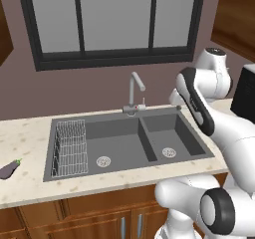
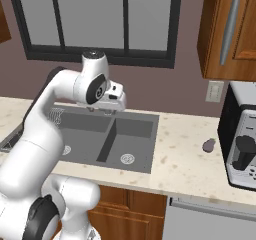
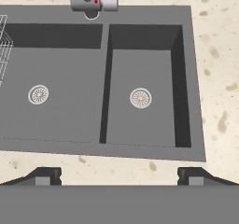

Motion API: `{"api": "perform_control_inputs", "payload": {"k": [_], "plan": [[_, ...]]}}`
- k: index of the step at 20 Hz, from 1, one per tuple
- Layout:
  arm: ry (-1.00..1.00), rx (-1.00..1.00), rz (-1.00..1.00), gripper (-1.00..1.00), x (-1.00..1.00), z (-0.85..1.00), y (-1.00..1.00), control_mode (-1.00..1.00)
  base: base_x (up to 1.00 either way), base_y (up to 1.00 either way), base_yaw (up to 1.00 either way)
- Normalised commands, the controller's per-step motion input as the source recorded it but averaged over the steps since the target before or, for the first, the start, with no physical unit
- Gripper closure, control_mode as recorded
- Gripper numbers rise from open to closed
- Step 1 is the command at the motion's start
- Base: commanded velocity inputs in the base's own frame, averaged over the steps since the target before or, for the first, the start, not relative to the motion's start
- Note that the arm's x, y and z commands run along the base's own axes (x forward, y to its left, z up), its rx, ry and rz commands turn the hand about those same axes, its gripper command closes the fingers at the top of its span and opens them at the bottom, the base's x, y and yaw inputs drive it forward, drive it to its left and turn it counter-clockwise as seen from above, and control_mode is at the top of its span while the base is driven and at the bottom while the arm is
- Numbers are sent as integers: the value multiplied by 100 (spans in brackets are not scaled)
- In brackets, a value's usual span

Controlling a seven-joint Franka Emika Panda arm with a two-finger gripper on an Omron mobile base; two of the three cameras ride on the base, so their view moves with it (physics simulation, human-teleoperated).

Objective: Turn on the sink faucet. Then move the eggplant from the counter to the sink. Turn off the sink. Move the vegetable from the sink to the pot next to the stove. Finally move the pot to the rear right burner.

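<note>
- One eggplant [image 1: 9, 169] is lying on the counter [image 1: 30, 133] at the far left, well apart from the sink [image 1: 124, 141]; it is sitting on its side with the green stem end pointing towards the basin
- Judging by its look, it is going to handle as a light, firm but slightly yielding vegetable with smooth, slippery skin, so a grip across the thick middle of the body, not the tapering stem end, seems safest
- One wire rack [image 1: 69, 148] is standing in the left part of the large basin
- Two basins are making up the sink, each showing one round drain [image 3: 140, 98]
- One faucet [image 1: 134, 91] is rising at the far rim between the basins, its spout hanging over the sink; no water is showing, so the first step looks not yet done
- The faucet's lever block [image 3: 95, 3] is rigid metal and small; it probably needs a push or nudge from a fingertip, not a squeeze
- The gripper [image 3: 119, 175] is hovering above the near rim of the sink with its jaws spread wide and nothing between them
- One small purple object [image 2: 208, 145] is resting on the counter to the right of the sink; what it is I cannot tell
- One coffee machine is standing at the far right
- No pot or stove is showing here
</note>
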Motion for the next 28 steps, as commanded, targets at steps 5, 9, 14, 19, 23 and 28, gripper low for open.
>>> {"api": "perform_control_inputs", "payload": {"k": [5,9,14,19,23,28], "plan": [[0,0,3,-100,16,-12,-23,-100,0,0,0],[0,0,2,-100,6,-5,-7,-100,0,0,0],[0,0,0,-100,0,-1,0,-100,0,0,0],[0,0,0,-100,1,-4,0,-100,0,0,0],[0,0,0,-100,1,-5,3,100,1,5,0],[0,0,0,-100,0,0,0,100,1,21,0]]}}
